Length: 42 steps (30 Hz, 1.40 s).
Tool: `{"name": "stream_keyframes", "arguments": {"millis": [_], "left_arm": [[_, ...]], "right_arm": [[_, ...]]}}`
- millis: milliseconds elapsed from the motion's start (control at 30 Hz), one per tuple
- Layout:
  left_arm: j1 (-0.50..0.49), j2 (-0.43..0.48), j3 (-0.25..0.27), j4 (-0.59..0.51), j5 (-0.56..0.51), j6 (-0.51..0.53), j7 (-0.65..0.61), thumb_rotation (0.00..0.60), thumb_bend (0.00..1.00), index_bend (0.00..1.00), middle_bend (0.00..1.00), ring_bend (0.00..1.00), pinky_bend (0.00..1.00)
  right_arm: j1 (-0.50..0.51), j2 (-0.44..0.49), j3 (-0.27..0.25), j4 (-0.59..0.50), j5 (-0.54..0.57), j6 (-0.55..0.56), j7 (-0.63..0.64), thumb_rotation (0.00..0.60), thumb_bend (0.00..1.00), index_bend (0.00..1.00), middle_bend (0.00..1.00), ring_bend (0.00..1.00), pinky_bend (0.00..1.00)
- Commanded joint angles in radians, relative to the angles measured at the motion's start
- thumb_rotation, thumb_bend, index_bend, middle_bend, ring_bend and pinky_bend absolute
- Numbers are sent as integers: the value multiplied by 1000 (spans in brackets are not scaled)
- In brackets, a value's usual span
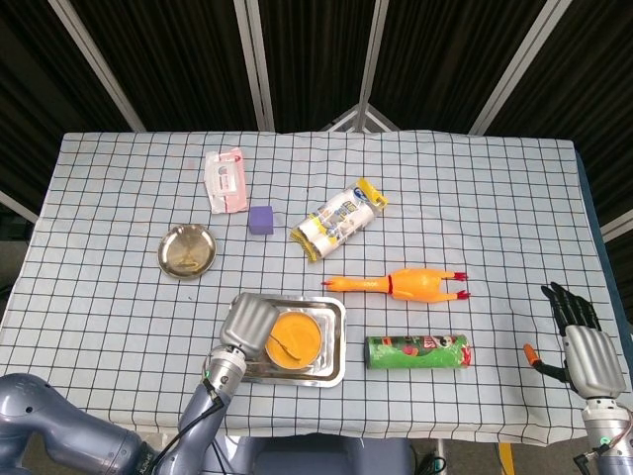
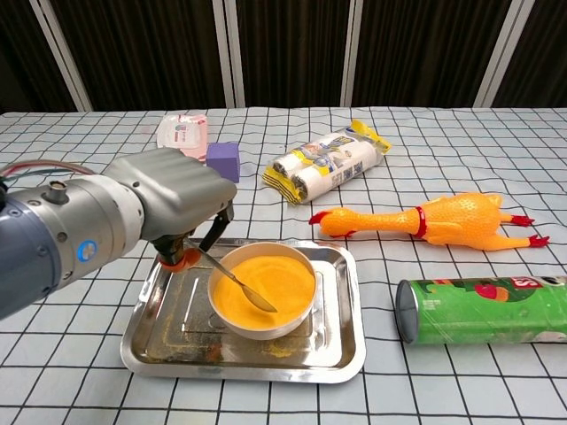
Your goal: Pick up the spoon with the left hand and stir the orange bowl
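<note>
The orange bowl (image 2: 262, 289) (image 1: 295, 339) stands in a steel tray (image 2: 337, 350) (image 1: 336, 371) near the table's front. My left hand (image 2: 173, 199) (image 1: 247, 321) hovers over the tray's left side and holds a metal spoon (image 2: 232, 282) by its handle. The spoon slants down to the right, its tip resting in the bowl's front part. At the far right, over the table's edge, my right hand (image 1: 579, 341) stays open and holds nothing.
A green crisp can (image 2: 483, 309) lies right of the tray, with a rubber chicken (image 2: 425, 219) behind it. Further back are a snack bag (image 2: 328, 164), a purple block (image 2: 223, 161) and a pink packet (image 2: 182, 131). A small steel dish (image 1: 187, 250) sits at the left.
</note>
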<state>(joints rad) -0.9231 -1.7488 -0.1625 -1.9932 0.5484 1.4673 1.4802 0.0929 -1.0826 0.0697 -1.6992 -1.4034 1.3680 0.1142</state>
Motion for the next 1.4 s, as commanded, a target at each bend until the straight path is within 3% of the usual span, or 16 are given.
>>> {"name": "stream_keyframes", "arguments": {"millis": [33, 233, 633, 1133, 1400], "left_arm": [[-6, -4, 1, 1, -22, 4, -10, 600, 987, 790, 986, 880, 910], [-25, -42, 7, 48, -34, 18, -20, 600, 991, 791, 988, 881, 910], [-62, -123, -42, 147, -86, 42, -20, 600, 994, 791, 989, 882, 911], [-66, -94, -58, 152, -51, 66, -51, 600, 994, 791, 989, 882, 911], [-80, -49, -16, 129, 1, 56, -26, 600, 994, 791, 989, 882, 911]], "right_arm": [[0, 0, 0, 0, 1, -1, 1, 600, 370, 0, 0, 0, 0], [1, 0, 0, 0, 2, -2, 4, 600, 371, 0, 0, 0, 0], [2, 2, 2, -1, 5, -7, 12, 600, 370, 0, 0, 0, 0], [3, 5, 3, -9, 16, -16, 20, 600, 370, 0, 0, 0, 0], [3, 6, 2, -12, 15, -16, 18, 600, 371, 0, 0, 0, 0]]}}
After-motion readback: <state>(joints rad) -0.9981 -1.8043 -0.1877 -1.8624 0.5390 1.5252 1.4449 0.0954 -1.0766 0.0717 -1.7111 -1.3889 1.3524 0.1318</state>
